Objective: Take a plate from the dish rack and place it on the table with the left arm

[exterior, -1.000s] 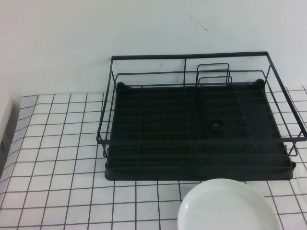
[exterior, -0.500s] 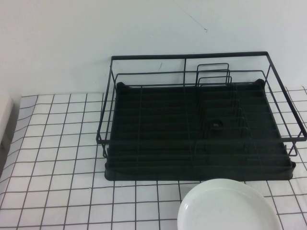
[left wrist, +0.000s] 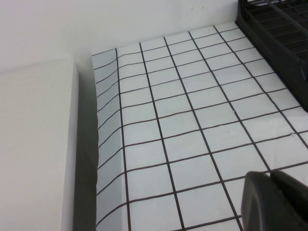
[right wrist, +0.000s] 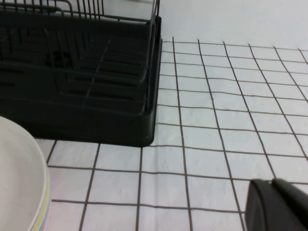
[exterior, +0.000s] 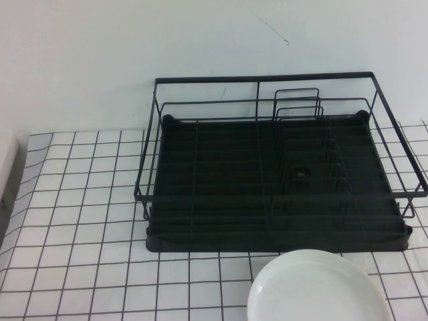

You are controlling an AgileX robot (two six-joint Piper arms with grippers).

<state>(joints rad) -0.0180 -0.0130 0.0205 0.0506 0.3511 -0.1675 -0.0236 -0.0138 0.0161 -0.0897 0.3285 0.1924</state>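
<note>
The off-white plate (exterior: 319,289) lies flat on the gridded table (exterior: 80,221), just in front of the black dish rack (exterior: 267,242), whose wire dividers hold nothing. In the right wrist view the plate (right wrist: 19,183) shows thin pale edges under its rim. My left gripper (left wrist: 270,174) hovers shut and empty over bare table at the rack's left side, with the rack's corner (left wrist: 284,43) beyond it. On the other side of the rack (right wrist: 96,86), my right gripper (right wrist: 272,181) hangs shut and empty above the table. Neither arm appears in the high view.
A white block (left wrist: 33,144) borders the table's left edge, also seen as a sliver (exterior: 5,160) in the high view. A plain white wall rises behind the rack. Open tiled surface lies left of the rack and right of it (right wrist: 231,96).
</note>
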